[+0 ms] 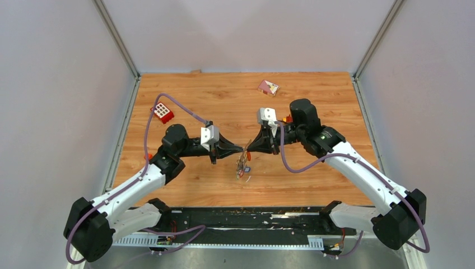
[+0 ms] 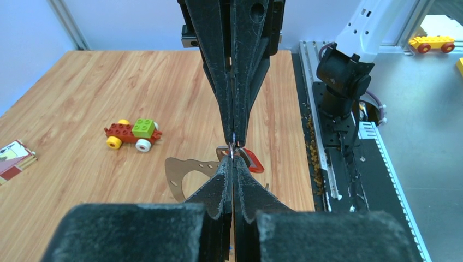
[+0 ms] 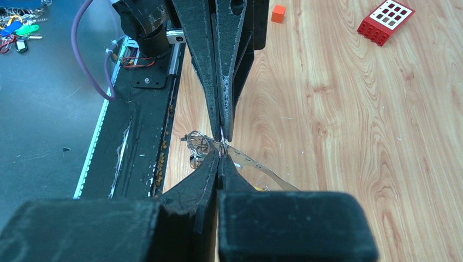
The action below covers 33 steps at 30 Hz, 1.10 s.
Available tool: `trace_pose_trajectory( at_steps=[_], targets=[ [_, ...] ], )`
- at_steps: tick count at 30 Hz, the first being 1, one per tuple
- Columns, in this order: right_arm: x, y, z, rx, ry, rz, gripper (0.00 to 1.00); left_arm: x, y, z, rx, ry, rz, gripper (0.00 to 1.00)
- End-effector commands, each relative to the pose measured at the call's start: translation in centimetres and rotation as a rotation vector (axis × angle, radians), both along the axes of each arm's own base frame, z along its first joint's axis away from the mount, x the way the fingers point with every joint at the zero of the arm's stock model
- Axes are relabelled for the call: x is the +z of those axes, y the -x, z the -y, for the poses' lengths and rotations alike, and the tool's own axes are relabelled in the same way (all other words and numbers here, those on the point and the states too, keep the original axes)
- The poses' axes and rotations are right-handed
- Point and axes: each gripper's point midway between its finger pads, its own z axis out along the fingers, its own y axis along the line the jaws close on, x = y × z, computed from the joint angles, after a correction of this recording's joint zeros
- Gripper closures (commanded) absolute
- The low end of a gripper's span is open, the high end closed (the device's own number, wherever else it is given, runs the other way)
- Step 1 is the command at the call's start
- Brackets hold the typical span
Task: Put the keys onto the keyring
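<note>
My two grippers meet tip to tip above the middle of the table. The left gripper (image 1: 243,150) (image 2: 233,159) and the right gripper (image 1: 250,149) (image 3: 221,155) are both shut, pinching a thin wire ring from opposite sides. From that ring hangs the keyring (image 2: 177,177) (image 3: 256,166), a flat perforated metal loop. A red tag (image 2: 254,162) and small keys (image 1: 242,168) dangle below the tips, well above the wood. Tangled wire rings (image 3: 199,144) show beside the right fingers. My own fingers hide most of the keys.
A red block with white squares (image 1: 163,112) (image 3: 385,22) lies far left. A pink-white card (image 1: 268,87) is at the back. A small toy car (image 2: 134,134) and an orange cube (image 3: 278,13) rest on the wood. The black rail (image 1: 241,216) runs along the near edge.
</note>
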Motion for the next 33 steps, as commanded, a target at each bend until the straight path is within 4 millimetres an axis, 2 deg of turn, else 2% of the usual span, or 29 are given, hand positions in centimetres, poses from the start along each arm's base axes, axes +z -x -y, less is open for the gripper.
trace_pose_trajectory(
  at_steps=[1,7,16,30,33],
  targets=[
    [0.8,0.1,0.0,0.018,-0.020,0.044,1.00,2.4,0.1,-0.1,0.003,0.055,0.102,1.00],
    [1.1,0.5,0.0,0.036,-0.028,0.048,1.00,2.2,-0.2,-0.2,0.017,0.044,0.096,1.00],
    [0.2,-0.3,0.0,0.007,-0.002,0.047,1.00,2.6,0.8,-0.2,-0.033,0.064,0.123,1.00],
    [-0.5,0.0,0.0,0.034,0.005,0.034,1.00,3.6,1.8,-0.5,-0.068,0.141,0.152,1.00],
    [-0.4,0.2,0.0,0.045,0.001,0.031,0.97,3.6,1.9,-0.5,-0.071,0.147,0.156,1.00]
  ],
)
